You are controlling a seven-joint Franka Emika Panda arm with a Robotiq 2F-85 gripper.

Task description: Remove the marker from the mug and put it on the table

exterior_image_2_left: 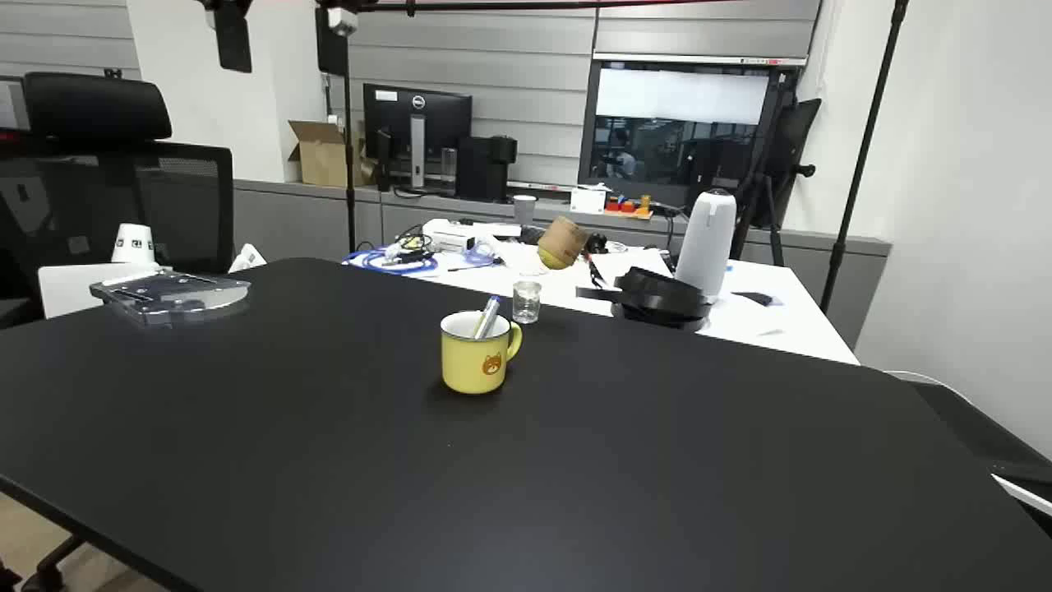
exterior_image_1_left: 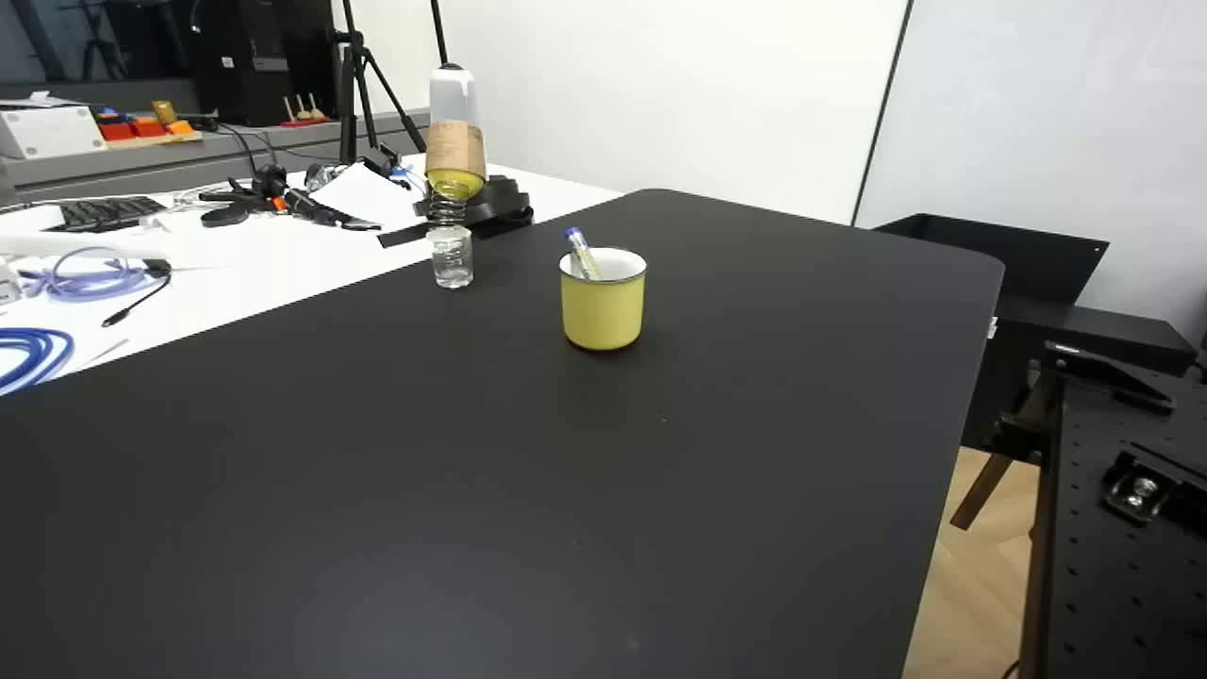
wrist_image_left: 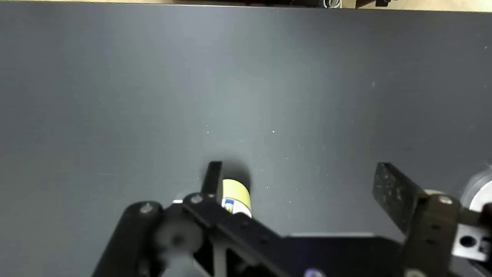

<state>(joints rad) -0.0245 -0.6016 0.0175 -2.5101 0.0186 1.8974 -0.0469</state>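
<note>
The yellow mug [exterior_image_1_left: 602, 306] stands upright on the black table [exterior_image_1_left: 453, 490]. It also stands there in an exterior view [exterior_image_2_left: 470, 366] with its handle turned towards the glass jar. The marker [exterior_image_1_left: 583, 253] leans in the mug with its blue end above the rim, and it shows likewise in an exterior view [exterior_image_2_left: 488, 316]. In the wrist view my gripper [wrist_image_left: 300, 164] is open and empty above the table. The mug [wrist_image_left: 237, 191] and the marker's blue end [wrist_image_left: 229, 204] show beside the left finger, which hides part of them. The gripper is out of view in one exterior view and shows at the top edge of the other.
A tiny clear glass jar [exterior_image_2_left: 526, 302] stands near the mug, by the table edge facing the white cluttered desk [exterior_image_1_left: 236, 264]. A clear plastic piece [exterior_image_2_left: 173, 294] lies at the table's far left. A round pale thing [wrist_image_left: 482, 194] shows at the wrist view's right edge.
</note>
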